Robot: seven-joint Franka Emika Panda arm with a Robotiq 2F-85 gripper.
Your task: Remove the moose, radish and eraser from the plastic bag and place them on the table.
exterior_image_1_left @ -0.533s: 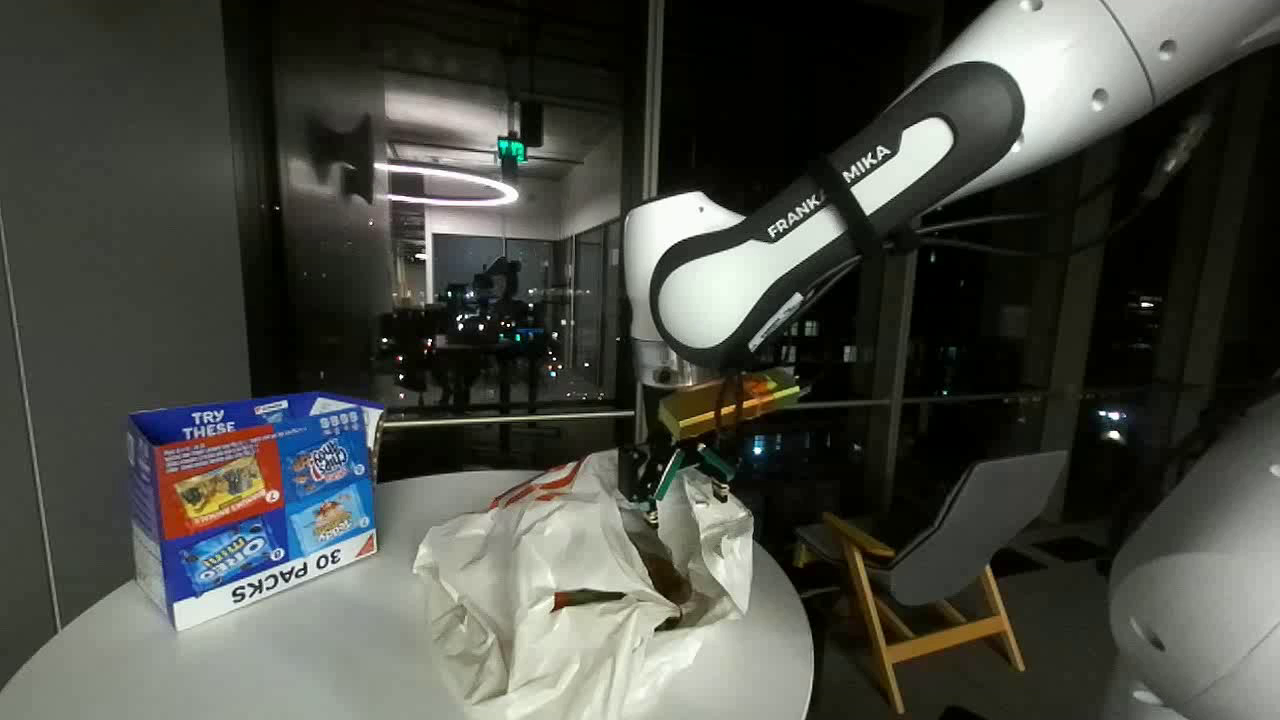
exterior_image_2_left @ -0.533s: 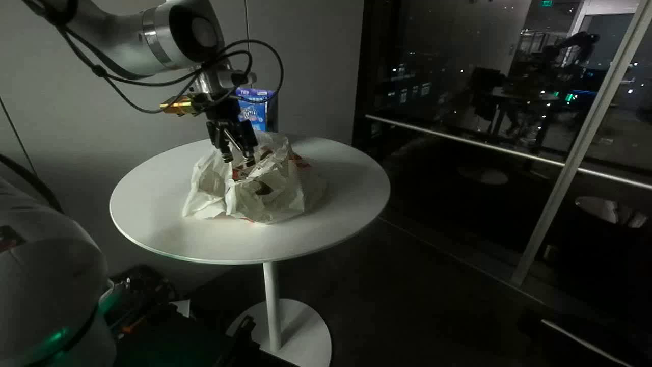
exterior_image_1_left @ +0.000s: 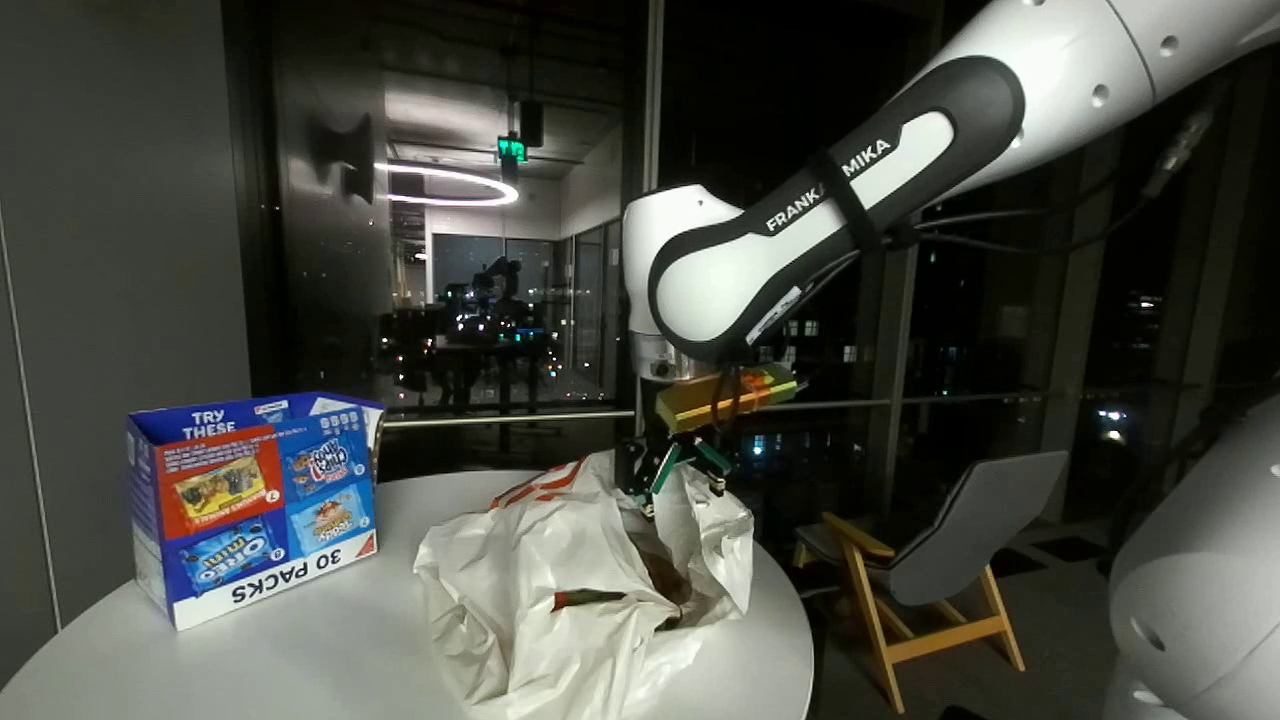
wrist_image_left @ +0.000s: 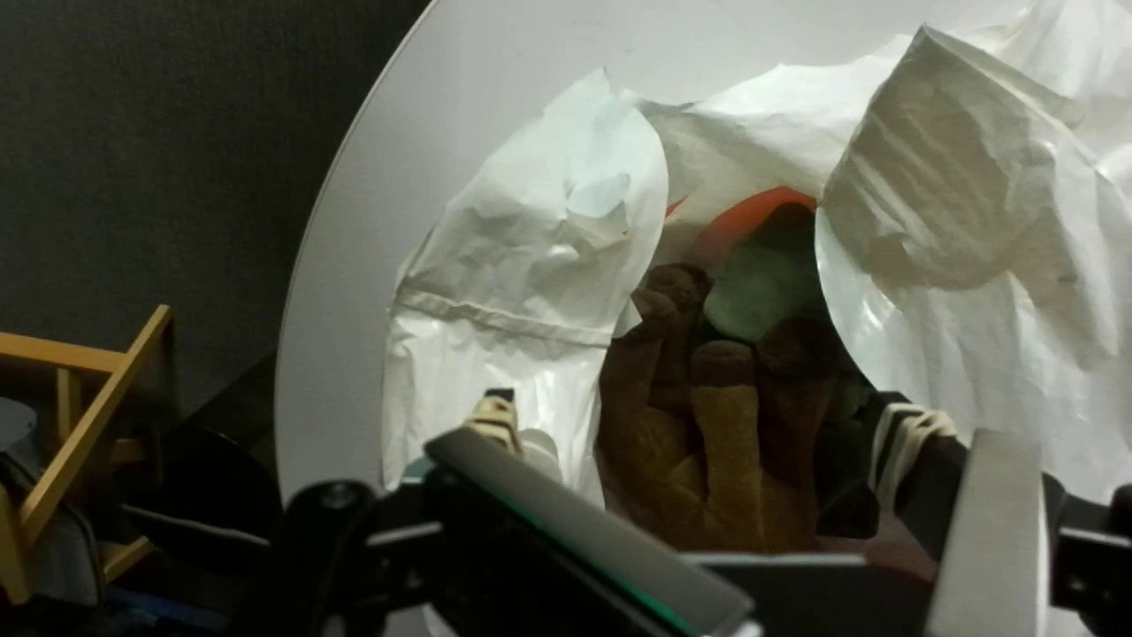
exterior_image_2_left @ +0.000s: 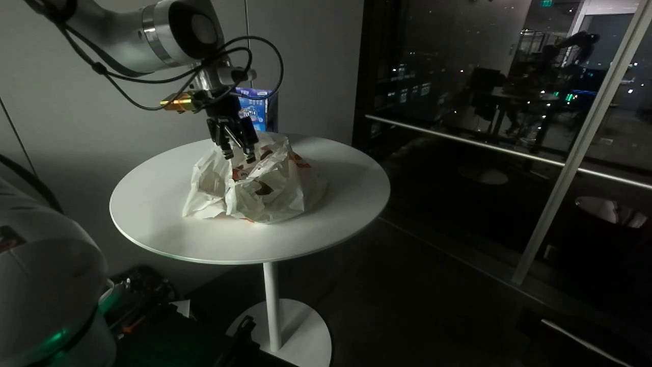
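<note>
The white plastic bag lies crumpled on the round white table, its mouth gaping upward. In the wrist view, the brown-tan moose rests inside, legs and feet showing through the bag's opening. Beyond it in the bag sits a pale greenish rounded thing, and a dark thing lies beside it; I cannot tell whether either is the radish or eraser. My gripper hovers over the mouth, open, fingers wide apart with nothing held. In both exterior views its tips hang at the bag's upper edge.
A blue printed carton stands on the table beside the bag. Loose bag flaps rise around the opening. Off the table's edge is a grey chair with wooden legs, and behind runs a metal rail along the windows.
My gripper has risen very slightly above the bag, still open. The bag and carton have not moved.
</note>
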